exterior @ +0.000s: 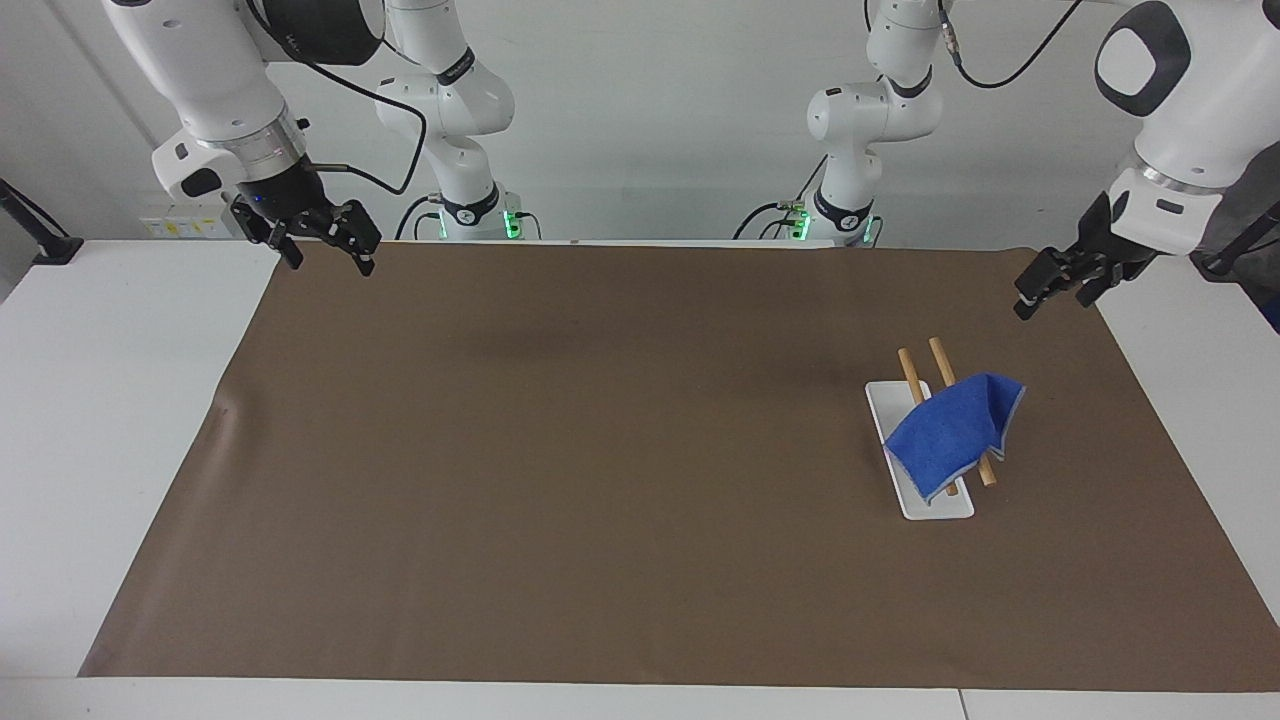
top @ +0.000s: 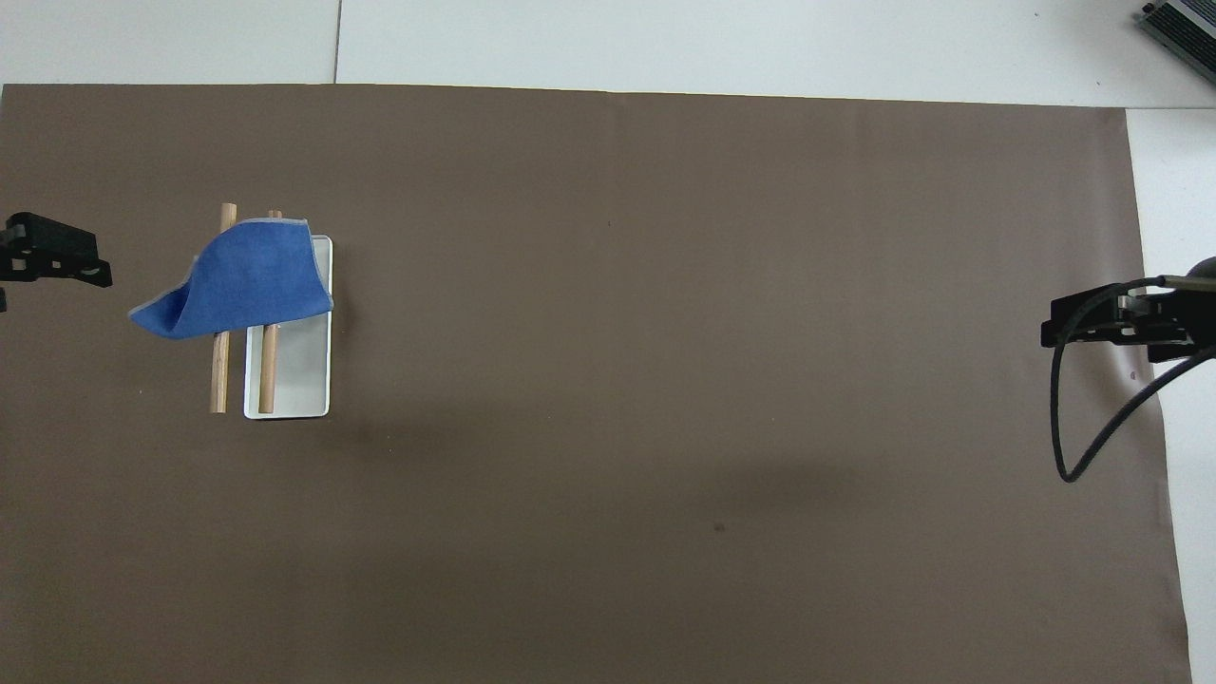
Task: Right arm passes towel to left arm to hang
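The towel (exterior: 955, 430) drapes over the two rods (exterior: 912, 372), below the left gripper (exterior: 1052, 283), fingers apart and empty; right gripper (exterior: 320, 236) waits, fingers apart

Robotics lab, test bench.

From my remote seat I read this as a lab: two white jointed arms, the right arm (exterior: 215, 95) and the left arm (exterior: 1180, 95), bolted at the edge of a white bench (exterior: 110, 400), green status lights at their bases, loose black cables (exterior: 385, 130) trailing off the wrists. A plain brown mat (exterior: 560, 450) covers the work area. Bare pale wall (exterior: 650, 100), nothing domestic.
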`<state>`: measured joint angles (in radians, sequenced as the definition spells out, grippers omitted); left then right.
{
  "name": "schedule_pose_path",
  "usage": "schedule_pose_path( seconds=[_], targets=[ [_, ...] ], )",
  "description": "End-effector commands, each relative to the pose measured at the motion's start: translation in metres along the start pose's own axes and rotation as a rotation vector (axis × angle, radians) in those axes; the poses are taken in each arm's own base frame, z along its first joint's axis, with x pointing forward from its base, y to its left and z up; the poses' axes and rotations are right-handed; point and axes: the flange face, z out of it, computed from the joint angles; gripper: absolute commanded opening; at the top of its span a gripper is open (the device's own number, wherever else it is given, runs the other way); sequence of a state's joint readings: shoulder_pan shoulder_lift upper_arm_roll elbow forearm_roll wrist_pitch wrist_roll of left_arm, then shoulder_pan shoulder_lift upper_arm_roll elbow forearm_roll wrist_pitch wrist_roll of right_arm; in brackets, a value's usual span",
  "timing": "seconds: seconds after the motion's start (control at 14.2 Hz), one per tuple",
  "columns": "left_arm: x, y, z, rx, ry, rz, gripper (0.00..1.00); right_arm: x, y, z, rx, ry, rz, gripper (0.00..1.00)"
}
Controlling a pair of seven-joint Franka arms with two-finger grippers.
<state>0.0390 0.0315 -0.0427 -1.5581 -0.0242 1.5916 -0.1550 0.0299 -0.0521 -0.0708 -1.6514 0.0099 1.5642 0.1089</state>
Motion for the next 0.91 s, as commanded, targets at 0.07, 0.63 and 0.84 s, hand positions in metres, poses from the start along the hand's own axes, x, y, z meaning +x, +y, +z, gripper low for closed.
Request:
schedule_pose_path(
  seconds=[0.07,0.63,0.84],
  targets=[
    [-0.015,0.003,0.001,0.03,-0.021,0.023,1.0,-0.007,0.001,-0.002,-0.027,-0.004,-0.03,1.0],
    [-0.017,0.026,-0.006,0.126,0.043,0.086,1.0,-0.007,0.0,-0.001,-0.025,-0.002,-0.031,1.0],
    [-0.018,0.024,-0.004,0.12,0.027,0.082,1.0,-0.007,0.0,-0.001,-0.025,-0.002,-0.031,1.0]
  ],
)
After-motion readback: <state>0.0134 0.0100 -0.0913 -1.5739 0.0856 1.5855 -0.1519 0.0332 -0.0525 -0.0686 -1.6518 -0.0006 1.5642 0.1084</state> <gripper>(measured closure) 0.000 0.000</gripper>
